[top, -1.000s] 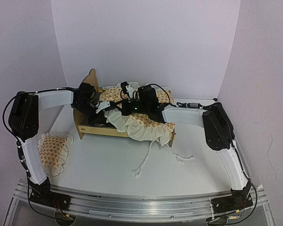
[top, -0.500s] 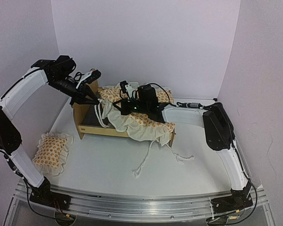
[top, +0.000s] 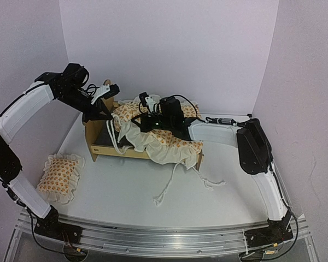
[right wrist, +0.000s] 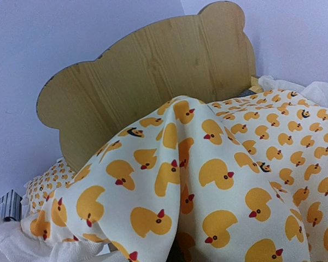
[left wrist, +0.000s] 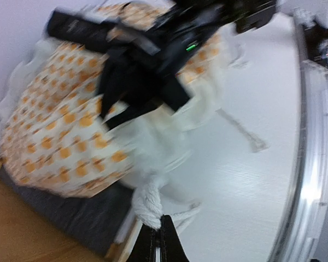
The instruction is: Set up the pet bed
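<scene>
White tie cord (left wrist: 148, 203) clamped in left end effector (left wrist: 159, 243), blanket (right wrist: 224, 180) clamped in right end effector (top: 141, 124), over pet bed (top: 110, 151).

no words, numbers or brand marks can be read anywhere. the pet bed (right wrist: 147, 76) shows plain wood grain, the blanket (right wrist: 208, 180) only printed yellow ducks. the left wrist view is blurred, so a small label there could perhaps go unseen.
</scene>
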